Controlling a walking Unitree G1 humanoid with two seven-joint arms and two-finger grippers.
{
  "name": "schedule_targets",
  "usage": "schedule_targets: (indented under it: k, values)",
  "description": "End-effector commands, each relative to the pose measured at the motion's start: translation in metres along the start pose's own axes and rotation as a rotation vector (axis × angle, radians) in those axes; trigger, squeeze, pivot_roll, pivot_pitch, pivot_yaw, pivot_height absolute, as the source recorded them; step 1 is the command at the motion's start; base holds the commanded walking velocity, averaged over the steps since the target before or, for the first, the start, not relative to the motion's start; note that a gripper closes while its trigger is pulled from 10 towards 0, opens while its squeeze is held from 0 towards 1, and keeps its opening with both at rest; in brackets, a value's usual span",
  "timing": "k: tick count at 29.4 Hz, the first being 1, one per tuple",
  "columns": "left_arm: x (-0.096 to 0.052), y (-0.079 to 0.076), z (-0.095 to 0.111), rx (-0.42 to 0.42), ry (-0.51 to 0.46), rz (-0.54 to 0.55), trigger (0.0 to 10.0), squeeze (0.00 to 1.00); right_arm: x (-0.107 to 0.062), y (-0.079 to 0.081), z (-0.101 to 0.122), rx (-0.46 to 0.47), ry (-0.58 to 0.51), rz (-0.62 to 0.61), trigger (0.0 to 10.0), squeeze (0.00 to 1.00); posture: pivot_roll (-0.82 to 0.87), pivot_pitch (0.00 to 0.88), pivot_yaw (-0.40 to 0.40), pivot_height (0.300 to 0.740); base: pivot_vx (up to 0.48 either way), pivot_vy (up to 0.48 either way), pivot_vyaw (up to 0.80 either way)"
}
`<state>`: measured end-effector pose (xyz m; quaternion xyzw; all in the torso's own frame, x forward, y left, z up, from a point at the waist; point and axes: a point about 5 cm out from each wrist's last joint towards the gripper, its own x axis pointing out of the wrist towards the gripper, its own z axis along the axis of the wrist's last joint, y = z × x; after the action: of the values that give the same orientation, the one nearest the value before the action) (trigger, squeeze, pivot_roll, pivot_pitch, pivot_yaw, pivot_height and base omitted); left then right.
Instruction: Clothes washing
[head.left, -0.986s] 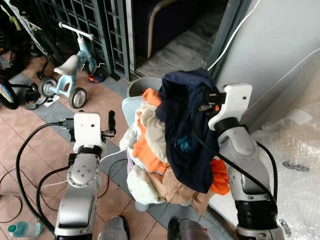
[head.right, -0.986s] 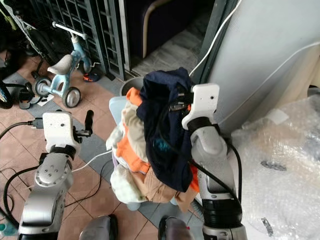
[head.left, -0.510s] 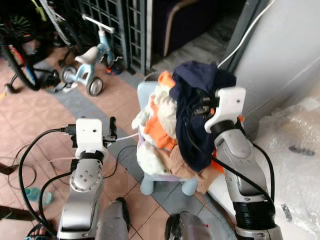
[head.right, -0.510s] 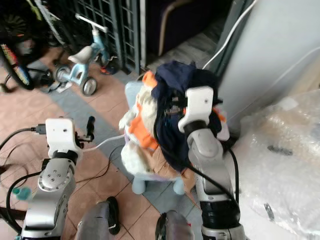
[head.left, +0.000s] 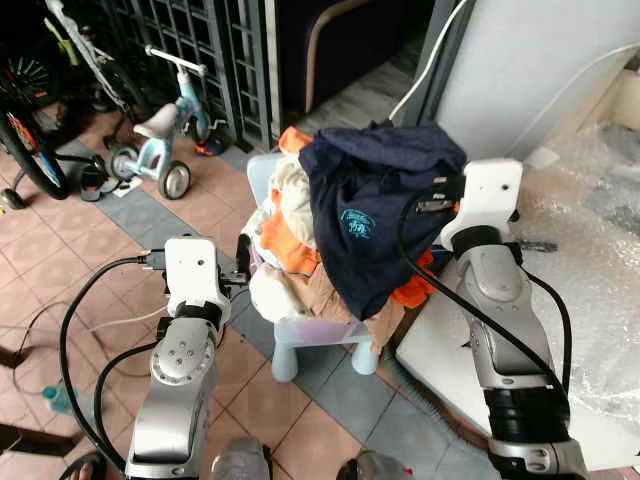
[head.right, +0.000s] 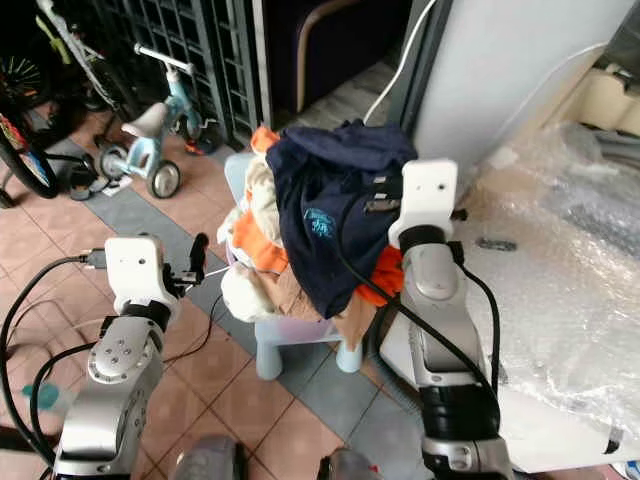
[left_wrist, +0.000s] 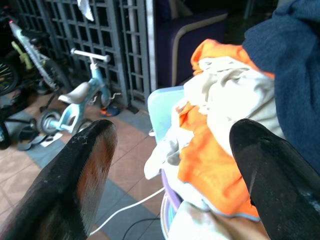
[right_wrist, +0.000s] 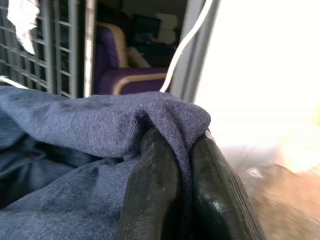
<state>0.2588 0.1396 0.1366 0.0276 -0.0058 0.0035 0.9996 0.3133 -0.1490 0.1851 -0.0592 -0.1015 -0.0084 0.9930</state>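
Note:
A navy blue garment (head.left: 375, 205) hangs draped over a heap of orange, cream and tan clothes (head.left: 290, 240) piled on a small pale blue stool (head.left: 315, 345). My right gripper (right_wrist: 182, 172) is shut on a fold of the navy garment, holding it up above the pile. My left gripper (left_wrist: 172, 165) stands open just left of the heap, level with the orange cloth (left_wrist: 210, 160), nothing between its fingers (left_wrist: 85, 170).
A child's blue tricycle (head.left: 160, 135) and a bicycle wheel (head.left: 25, 150) stand at the left by a dark metal grille (head.left: 200, 50). A white appliance wall (head.left: 540, 70) and bubble wrap (head.left: 600, 260) lie to the right. Cables (head.left: 75, 330) trail on the tiled floor.
The camera has shifted as I moved. The navy garment has been pulled sideways and spread wider above the pile, its printed logo now facing me. The left gripper stays open beside the heap.

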Motion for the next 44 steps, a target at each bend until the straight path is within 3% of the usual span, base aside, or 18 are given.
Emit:
schedule_targets:
  k: [1,9,19,30,34,44]
  values:
    - [-0.002,-0.001,-0.001,-0.003,0.004,-0.013,10.0,0.0,0.002,0.003,0.005,-0.004,-0.028,0.003,10.0,0.0,0.03,0.1,-0.043,0.74,0.0,-0.244,-0.8]
    - [-0.002,0.003,-0.002,0.001,0.002,-0.023,10.0,0.0,0.012,-0.01,0.012,-0.082,-0.087,-0.052,10.0,0.0,0.04,0.086,-0.032,0.74,0.0,-0.206,-0.8]
    - [0.0,0.002,-0.002,-0.01,-0.001,-0.025,10.0,0.0,0.023,-0.03,0.015,-0.116,-0.107,-0.093,10.0,0.0,0.04,0.082,-0.039,0.74,0.0,0.0,-0.8]
    - [-0.001,0.015,-0.009,-0.077,0.031,0.037,10.0,0.0,0.023,-0.006,0.021,-0.109,-0.17,0.06,10.0,0.0,0.04,0.078,-0.021,0.74,0.104,0.0,0.0]
    - [-0.002,0.017,-0.012,-0.061,0.039,0.035,10.0,0.0,0.036,-0.005,0.034,-0.129,-0.223,0.11,10.0,0.0,0.04,0.085,-0.02,0.74,0.407,0.0,0.0]
    - [-0.005,0.015,-0.015,-0.086,0.06,0.03,10.0,0.0,0.088,-0.027,0.089,-0.179,-0.356,0.081,10.0,0.0,0.05,0.087,-0.022,0.74,0.48,0.0,0.0]
